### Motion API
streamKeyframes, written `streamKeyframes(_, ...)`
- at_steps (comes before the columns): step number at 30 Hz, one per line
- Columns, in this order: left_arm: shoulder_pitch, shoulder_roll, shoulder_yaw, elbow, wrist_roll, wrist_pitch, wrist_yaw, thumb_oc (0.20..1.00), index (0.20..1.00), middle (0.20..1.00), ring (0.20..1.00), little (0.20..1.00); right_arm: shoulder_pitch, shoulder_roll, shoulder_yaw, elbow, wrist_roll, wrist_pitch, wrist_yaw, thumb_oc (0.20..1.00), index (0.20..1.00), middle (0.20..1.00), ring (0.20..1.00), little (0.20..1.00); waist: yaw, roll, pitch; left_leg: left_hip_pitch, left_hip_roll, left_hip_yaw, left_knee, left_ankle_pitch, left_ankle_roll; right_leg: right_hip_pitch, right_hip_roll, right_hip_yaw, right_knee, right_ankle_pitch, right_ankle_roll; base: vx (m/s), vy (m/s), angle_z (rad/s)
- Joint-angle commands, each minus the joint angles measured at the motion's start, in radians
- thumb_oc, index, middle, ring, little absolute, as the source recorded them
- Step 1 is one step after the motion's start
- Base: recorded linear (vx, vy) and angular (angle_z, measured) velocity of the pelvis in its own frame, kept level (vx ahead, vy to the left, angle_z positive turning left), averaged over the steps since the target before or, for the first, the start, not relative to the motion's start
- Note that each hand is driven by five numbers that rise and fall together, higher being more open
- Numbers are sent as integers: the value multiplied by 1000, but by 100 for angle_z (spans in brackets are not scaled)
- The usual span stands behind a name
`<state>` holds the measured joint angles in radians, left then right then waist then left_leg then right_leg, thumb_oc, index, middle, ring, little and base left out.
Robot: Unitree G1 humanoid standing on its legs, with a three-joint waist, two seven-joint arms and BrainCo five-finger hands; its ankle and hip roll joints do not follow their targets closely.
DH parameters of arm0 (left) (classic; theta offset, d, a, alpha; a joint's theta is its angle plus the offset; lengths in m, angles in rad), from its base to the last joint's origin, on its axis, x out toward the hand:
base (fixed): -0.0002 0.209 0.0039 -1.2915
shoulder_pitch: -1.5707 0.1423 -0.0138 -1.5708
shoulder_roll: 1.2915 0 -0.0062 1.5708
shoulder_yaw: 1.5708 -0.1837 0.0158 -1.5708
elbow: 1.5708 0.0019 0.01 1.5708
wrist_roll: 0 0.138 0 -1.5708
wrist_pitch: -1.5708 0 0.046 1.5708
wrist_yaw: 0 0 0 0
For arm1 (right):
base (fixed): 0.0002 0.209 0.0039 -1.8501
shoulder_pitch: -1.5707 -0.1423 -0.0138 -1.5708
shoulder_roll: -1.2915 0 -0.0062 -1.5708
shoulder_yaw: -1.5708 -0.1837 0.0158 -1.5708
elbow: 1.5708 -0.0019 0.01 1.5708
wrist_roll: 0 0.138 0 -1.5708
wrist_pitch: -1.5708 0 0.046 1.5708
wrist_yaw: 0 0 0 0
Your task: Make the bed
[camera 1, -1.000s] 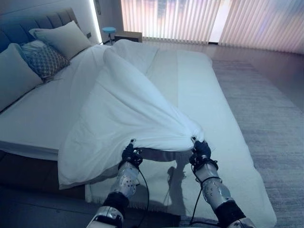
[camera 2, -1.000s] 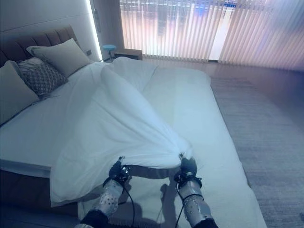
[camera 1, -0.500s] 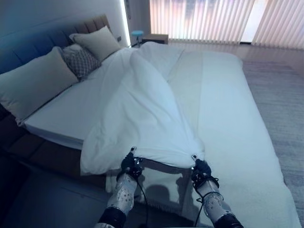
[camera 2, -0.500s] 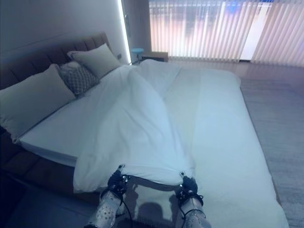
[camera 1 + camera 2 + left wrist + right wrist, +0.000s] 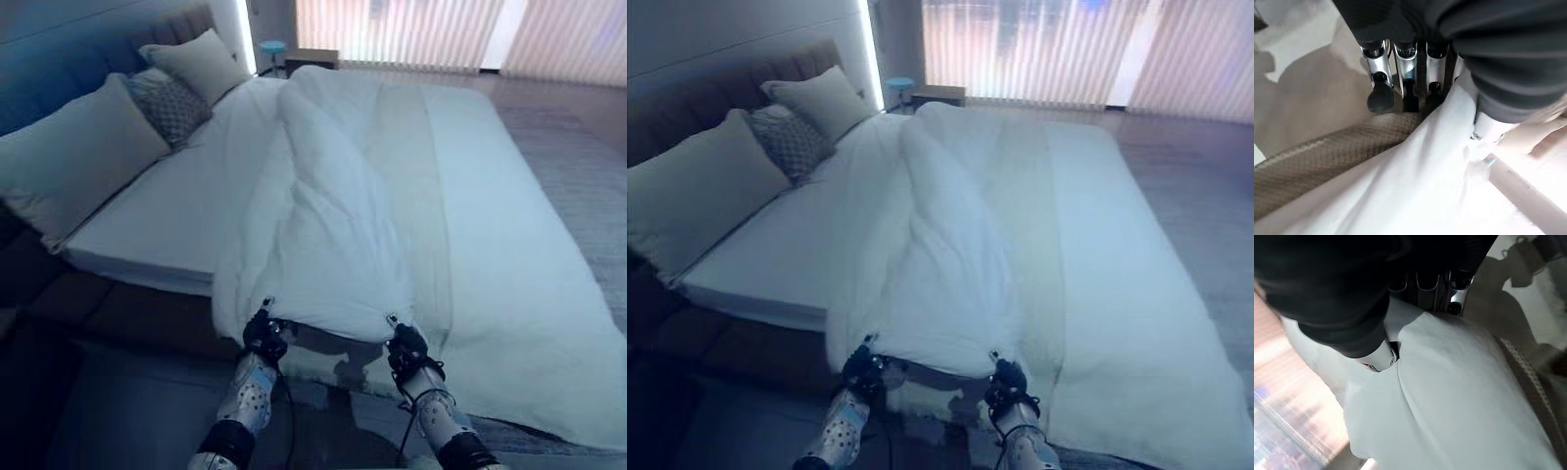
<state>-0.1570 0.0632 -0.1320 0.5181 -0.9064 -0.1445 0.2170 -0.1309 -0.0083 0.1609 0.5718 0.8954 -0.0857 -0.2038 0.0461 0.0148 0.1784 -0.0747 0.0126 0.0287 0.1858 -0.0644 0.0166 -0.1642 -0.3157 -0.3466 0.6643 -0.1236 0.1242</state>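
A: Dim bedroom, vertical blinds [image 5: 411, 34] glowing along the far wall, and a wide bed [image 5: 509, 245] running away from the camera with a padded headboard [image 5: 69, 59] on its left. What's on it?

B: Biggest thing is the white duvet [image 5: 333, 235], bunched into a long ridge down the middle of the mattress instead of lying flat. Its near edge hangs just past the near side of the bed, stretched between the two hands. Under it a tan woven throw [image 5: 1317, 152] shows at the foot. Three pillows [image 5: 69, 162] lean along the headboard, the middle one patterned.

A: And the hands?

B: The left hand [image 5: 265, 338] has its fingers [image 5: 1403, 73] curled down over one bit of the duvet's edge, cloth pinched against the thumb. The right hand [image 5: 407, 348] is clamped on the edge further along; its wrist view shows white cloth spilling out from under the dark cover and fingers [image 5: 1454, 293].

A: How would that duvet behave?

B: I'd judge it soft, puffy and fairly light, but bulky, so it drags and folds on itself rather than sliding as a sheet. It won't slip easily from a firm pinch. Best taken at the hem near the corners, hands well apart, so a pull spreads it.
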Motion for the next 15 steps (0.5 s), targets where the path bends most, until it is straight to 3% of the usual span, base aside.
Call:
streamKeyframes(1,-23,159,139,-93,14,-116,15,200,200,200,200,200,-10,-120,-39,22,15,-77,-6,200,200,200,200,200,21,-44,-74,-23,-101,-49,-167,96,-67,173,253,40,-303,-8,-42,-121,177,15)
streamKeyframes(2,-24,160,139,-93,13,-116,15,200,200,200,200,200,-10,-119,-40,23,15,-77,-6,200,200,200,200,200,22,-43,-75,-24,-99,-49,-168,97,-67,173,255,40,-307,-5,-43,-168,189,-8)
streamKeyframes(3,-15,154,140,-101,21,-115,21,200,200,200,200,200,-15,-118,-29,18,20,-83,-15,200,200,200,200,200,45,-67,-87,-43,-127,-38,-180,124,-74,211,324,90,-393,-38,-65,-181,160,-22)
streamKeyframes(4,-6,153,144,-104,22,-119,25,200,200,200,200,200,-15,-121,-24,11,17,-87,-22,200,200,200,200,200,49,-76,-87,-55,-139,-34,-192,141,-74,217,363,142,-454,-53,-88,-183,161,-36)
streamKeyframes(5,-6,153,143,-104,22,-118,25,200,200,200,200,200,-15,-122,-24,11,17,-87,-22,200,200,200,200,200,49,-74,-90,-58,-136,-34,-193,144,-74,215,366,142,-459,-47,-88,-206,182,-15)
streamKeyframes(6,-6,141,143,-113,14,-120,27,200,200,200,200,200,-30,-123,-14,8,25,-93,-31,200,200,200,200,200,57,-70,-92,-92,-152,-33,-210,201,-91,242,380,186,-572,-33,-107,-193,199,-2)
streamKeyframes(7,-3,138,144,-111,18,-120,27,200,200,200,200,200,-34,-128,-10,13,21,-95,-32,200,200,200,200,200,57,-62,-90,-100,-151,-38,-225,218,-93,246,396,207,-587,-29,-115,-249,242,13)
streamKeyframes(9,-10,132,142,-116,16,-124,24,200,200,200,200,200,-33,-143,-14,8,3,-94,-38,200,200,200,200,200,65,-51,-75,-149,-140,-46,-245,275,-121,249,388,181,-636,-7,-108,-215,193,27)
streamKeyframes(11,-1,122,150,-133,10,-128,27,200,200,200,200,200,-39,-162,-15,1,-20,-85,-38,200,200,200,200,200,74,-51,-47,-178,-154,-104,-174,233,-114,226,352,185,-630,19,-96,-236,253,40)
streamKeyframes(13,1,108,148,-139,5,-124,29,200,200,200,200,200,-25,-166,-23,-7,-28,-79,-35,200,200,200,200,200,45,-61,-51,-142,-102,-71,-115,151,-80,200,300,153,-641,61,-71,-178,291,20)
streamKeyframes(15,6,100,141,-144,-2,-126,23,200,200,200,200,200,-11,-176,-32,-9,-22,-76,-35,200,200,200,200,200,22,-73,-53,-109,-36,-83,-43,78,-73,181,246,138,-651,80,-56,-118,305,16)
